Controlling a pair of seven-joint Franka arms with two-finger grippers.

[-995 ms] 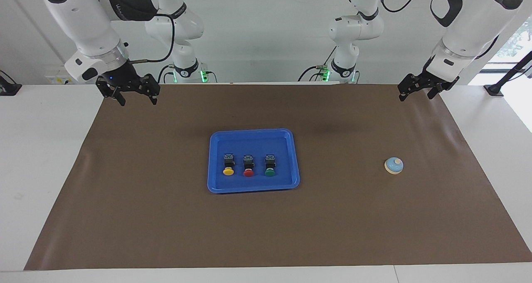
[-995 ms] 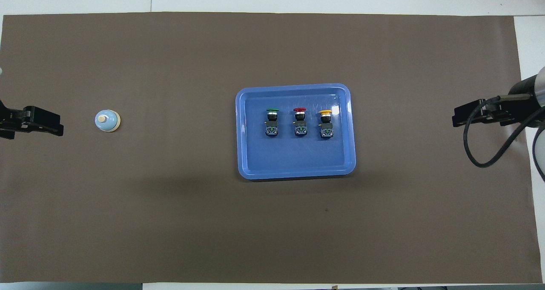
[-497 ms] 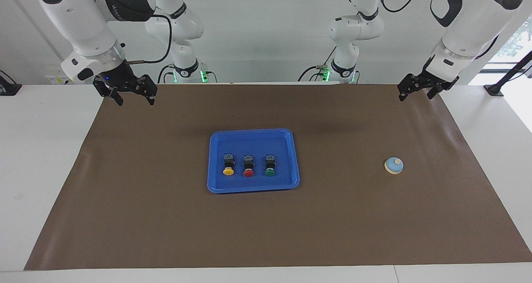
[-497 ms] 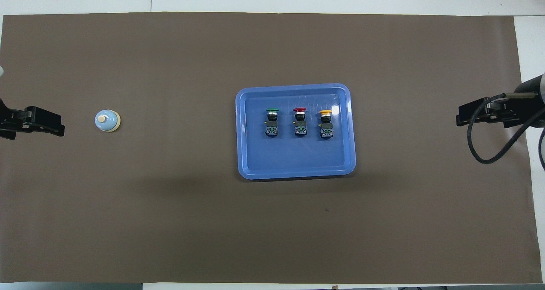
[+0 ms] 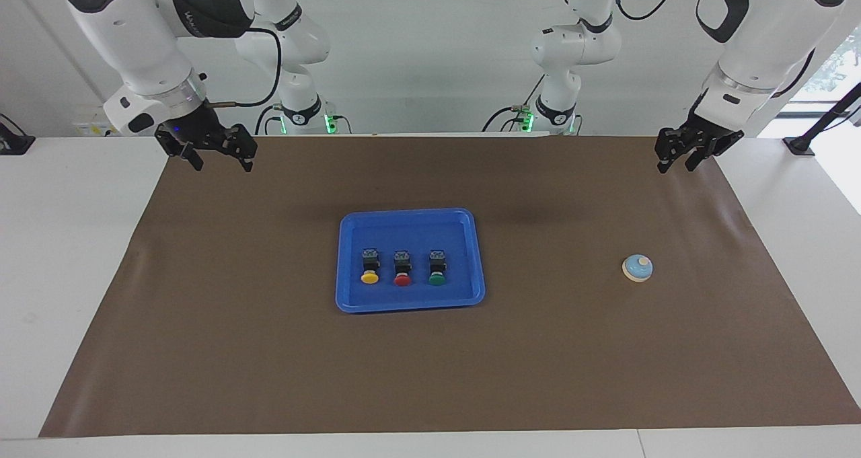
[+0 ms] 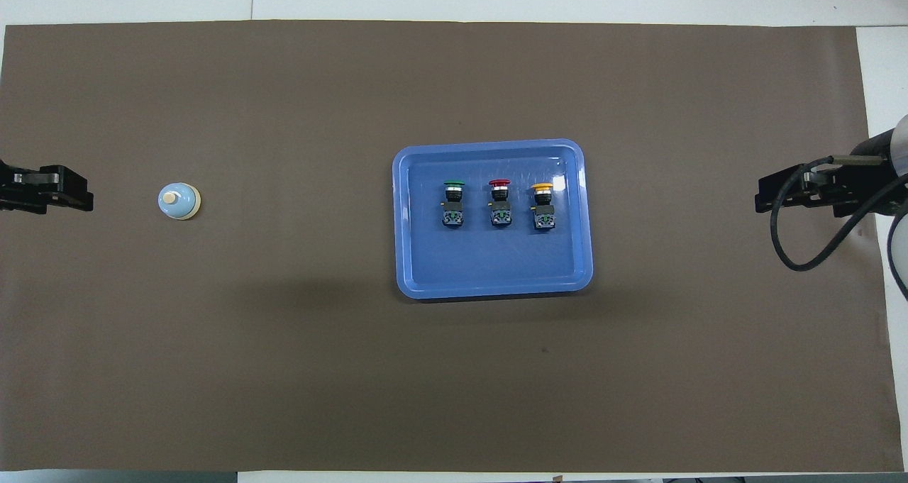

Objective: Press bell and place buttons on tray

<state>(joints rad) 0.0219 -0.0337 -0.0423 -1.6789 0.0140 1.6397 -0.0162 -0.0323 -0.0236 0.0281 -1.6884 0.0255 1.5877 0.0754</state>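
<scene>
Buttons [image 5: 402, 268] in yellow, red and green lie in a row inside the blue tray [image 5: 410, 304] at mid-table, and we see the bell [image 5: 637, 268] alone toward the left arm's end. Our right gripper [image 5: 216, 160] hangs open and empty over the mat's [image 5: 269, 364] edge; our left gripper [image 5: 678, 163] holds nothing, but we cannot tell how far its jaws are parted.

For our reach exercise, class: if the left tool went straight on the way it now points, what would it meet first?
Probably the bare brown mat beneath the left tool, not the bell; the tool hangs raised, so depth is uncertain.
</scene>
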